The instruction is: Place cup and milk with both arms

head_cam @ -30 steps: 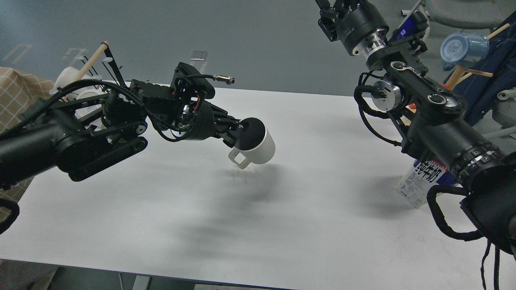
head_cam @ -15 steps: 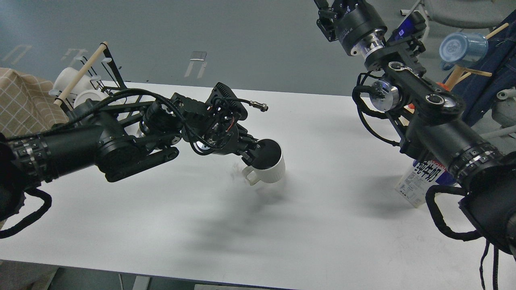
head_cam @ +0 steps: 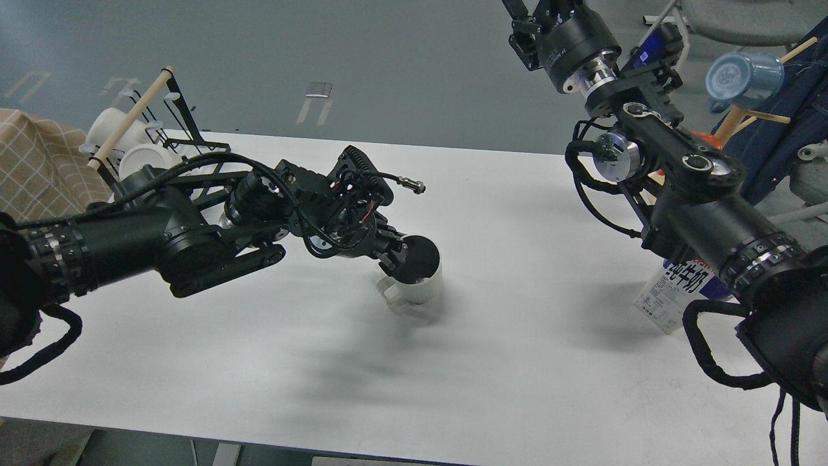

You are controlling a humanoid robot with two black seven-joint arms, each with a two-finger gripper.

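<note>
The cup [head_cam: 424,287], a cream-white ribbed mug with a dark inside, is at the middle of the white table [head_cam: 504,362], handle toward me. Its base is on or just above the surface. My left gripper [head_cam: 396,257] is shut on its far-left rim, one finger inside. The milk [head_cam: 673,294] stands at the right table edge. Only its white label with black characters shows below my right forearm [head_cam: 711,226]. The right arm rises to the top edge, where its fingers are cut off, far from the carton.
A black rack with a wooden rod and smooth white mugs [head_cam: 139,155] stands at the back left. A blue plastic cup [head_cam: 744,76] hangs on a wooden peg at the back right. A beige checked cloth [head_cam: 35,165] lies at the left.
My left gripper has carried the cup down from mid-air and a little to the right, to the table surface. The right arm and the milk have barely moved.
</note>
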